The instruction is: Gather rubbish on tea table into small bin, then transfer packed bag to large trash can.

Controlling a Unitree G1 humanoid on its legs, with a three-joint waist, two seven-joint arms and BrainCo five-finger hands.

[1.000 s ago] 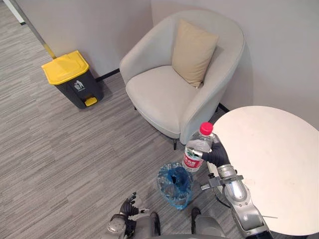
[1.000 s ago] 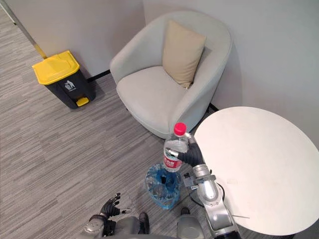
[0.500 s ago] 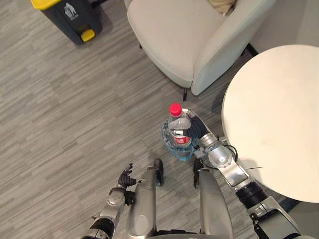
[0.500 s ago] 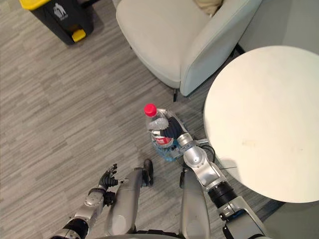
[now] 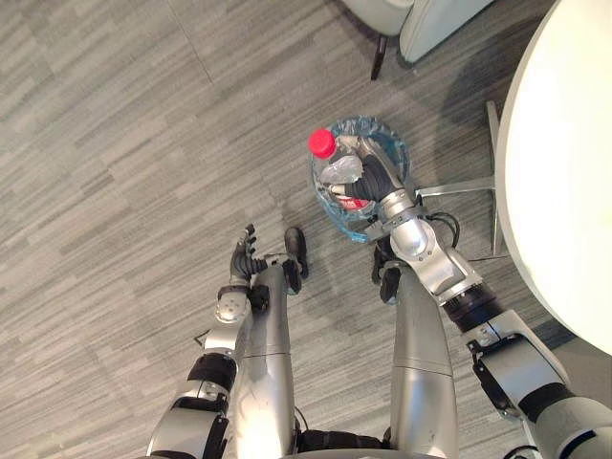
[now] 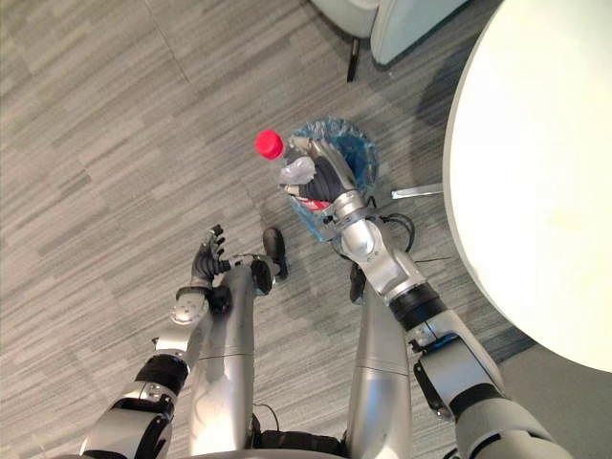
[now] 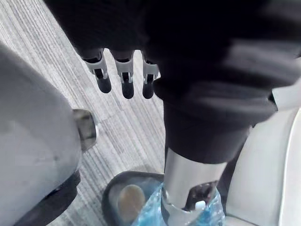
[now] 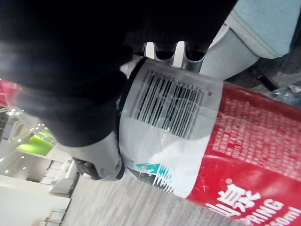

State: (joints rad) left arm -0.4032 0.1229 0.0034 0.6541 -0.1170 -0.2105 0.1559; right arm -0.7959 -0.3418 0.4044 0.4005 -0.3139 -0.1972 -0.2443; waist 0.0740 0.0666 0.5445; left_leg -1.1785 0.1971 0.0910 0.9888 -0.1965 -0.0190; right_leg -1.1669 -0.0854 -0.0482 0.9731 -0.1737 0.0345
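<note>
The right hand (image 5: 376, 179) is extended forward, fingers curled round a bottle (image 5: 335, 168). The left hand (image 5: 243, 261) is held low, fingers relaxed.

Bottle (image 5: 339, 172) in right hand (image 5: 376, 179), directly over small bin (image 5: 397, 158) on floor. Tea table (image 5: 574, 163) right of bin, armchair (image 5: 430, 19) behind. Left hand (image 5: 246, 258) left, well apart.

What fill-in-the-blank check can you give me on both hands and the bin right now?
The right hand curls its fingers round a clear plastic ____.
The bottle has a ____ cap.
It is held over the small bin, lined with a ____ bag.
The left hand holds ____.
Missing: bottle; red; blue; nothing.
</note>
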